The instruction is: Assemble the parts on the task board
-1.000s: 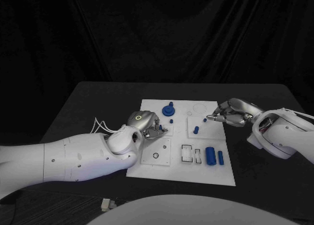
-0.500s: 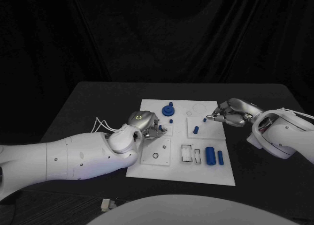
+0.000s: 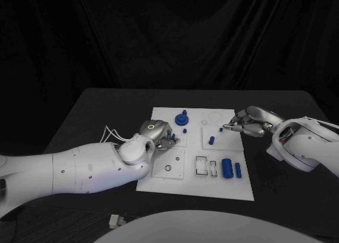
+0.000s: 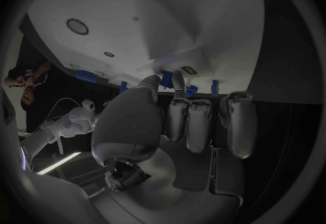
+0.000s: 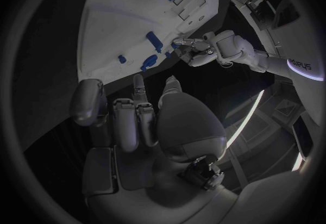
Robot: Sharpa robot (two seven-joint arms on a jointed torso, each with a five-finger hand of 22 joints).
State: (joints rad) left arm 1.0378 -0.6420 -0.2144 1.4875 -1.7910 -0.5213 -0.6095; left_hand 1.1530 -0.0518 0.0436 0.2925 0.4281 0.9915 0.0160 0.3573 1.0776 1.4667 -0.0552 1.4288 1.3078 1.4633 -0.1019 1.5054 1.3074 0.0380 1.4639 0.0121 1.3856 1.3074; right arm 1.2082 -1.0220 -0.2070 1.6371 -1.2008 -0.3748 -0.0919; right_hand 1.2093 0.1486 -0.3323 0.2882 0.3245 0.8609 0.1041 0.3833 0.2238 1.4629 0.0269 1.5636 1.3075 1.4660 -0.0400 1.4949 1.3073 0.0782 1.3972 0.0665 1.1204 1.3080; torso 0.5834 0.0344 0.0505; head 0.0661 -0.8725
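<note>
So the task board (image 3: 213, 188) sat mid-table, with plenty of bare black table (image 3: 89, 109) to either side but only a narrow strip at its near edge. The left hand (image 3: 158, 132) was at the board's left edge, fingers curled in close together near a small blue part (image 3: 175, 137); honestly couldn't tell if it was actually holding anything. The right hand (image 3: 246, 123) hung over the board's right edge, fingertips bunched near a small blue peg (image 3: 221, 129), grip unclear too. A round blue part (image 3: 182, 120) stood near the far edge, and two blue cylinders (image 3: 228, 168) lay side by side toward the near right, well apart from both hands.
</note>
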